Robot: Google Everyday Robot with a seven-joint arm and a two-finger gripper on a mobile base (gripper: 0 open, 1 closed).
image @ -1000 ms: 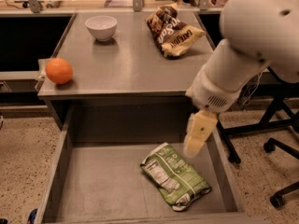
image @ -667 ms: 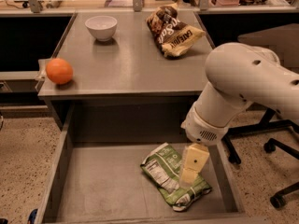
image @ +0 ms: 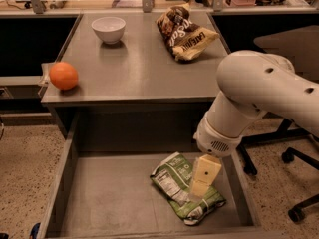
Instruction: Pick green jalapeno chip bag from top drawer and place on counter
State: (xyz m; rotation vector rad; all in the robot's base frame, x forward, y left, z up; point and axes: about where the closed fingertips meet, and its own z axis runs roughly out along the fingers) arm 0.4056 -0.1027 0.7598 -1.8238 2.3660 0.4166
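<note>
The green jalapeno chip bag (image: 175,184) lies crinkled on the floor of the open top drawer (image: 109,198), right of centre, its white label panel facing up. My gripper (image: 202,189) hangs from the white arm directly over the bag's right half and reaches down toward it. The grey counter (image: 134,63) stands above and behind the drawer.
On the counter are a white bowl (image: 108,29) at the back left, an orange (image: 63,75) at the left edge, and a brown-and-yellow snack bag (image: 185,31) at the back right. Office chair wheels (image: 294,210) stand on the floor to the right.
The arm has dropped lower into the drawer, and the gripper has moved down toward the bag, still above it.
</note>
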